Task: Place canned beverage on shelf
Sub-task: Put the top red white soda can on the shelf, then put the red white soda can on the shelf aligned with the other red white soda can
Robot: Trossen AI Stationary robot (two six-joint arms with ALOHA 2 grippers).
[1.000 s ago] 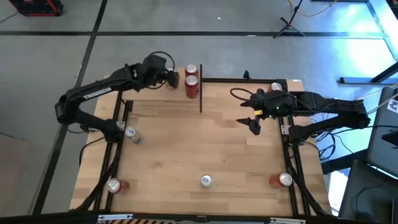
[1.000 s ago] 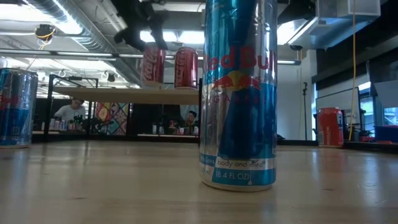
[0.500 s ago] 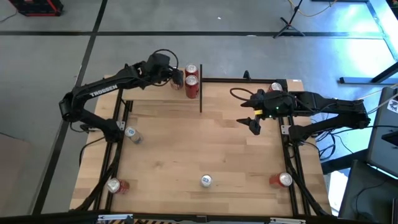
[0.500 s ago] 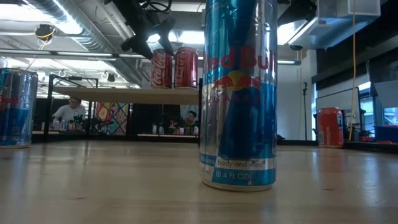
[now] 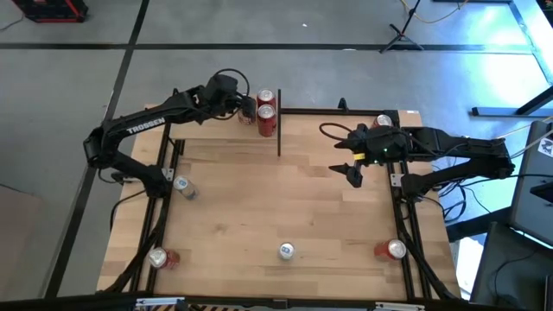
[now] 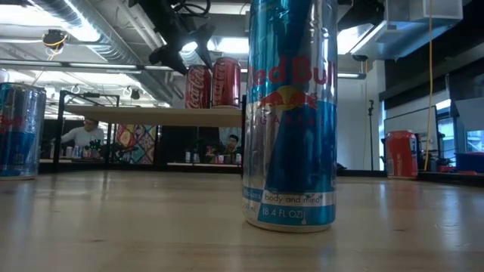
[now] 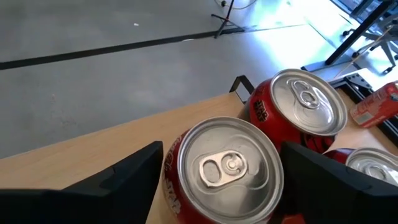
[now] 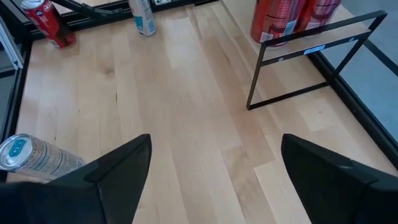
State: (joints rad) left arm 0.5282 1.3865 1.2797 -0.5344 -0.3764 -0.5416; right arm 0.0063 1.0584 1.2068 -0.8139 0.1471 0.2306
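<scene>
Three red cans stand upright on the shelf (image 5: 216, 130) at the table's far side. One red can (image 7: 230, 168) stands between the open fingers of my left gripper (image 7: 224, 180), which hides it from above; it also shows as the left red can (image 6: 198, 85) in the low view. The other two red cans (image 5: 266, 97) (image 5: 266, 117) stand just right of it. My right gripper (image 5: 352, 173) hangs open over the table's right part, with nothing between its fingers. My left gripper has a finger (image 7: 134, 180) on each side of the red can's upper wall (image 7: 171, 180), slanting down from the table's left. I cannot tell whether the fingers touch it. The can stands upright on the shelf.
A blue and silver can (image 5: 286, 251) stands near the front edge. Another blue can (image 5: 182, 186) is at the left. Red cans are at the front left (image 5: 160, 257) and front right (image 5: 393, 250), and one can at the far right (image 5: 383, 121). People sit beyond the table (image 6: 83, 134).
My left gripper has moved toward the table's right with the red can, up to the cans on the shelf. The can hung tilted a second ago and now stands upright on the shelf beside them.
</scene>
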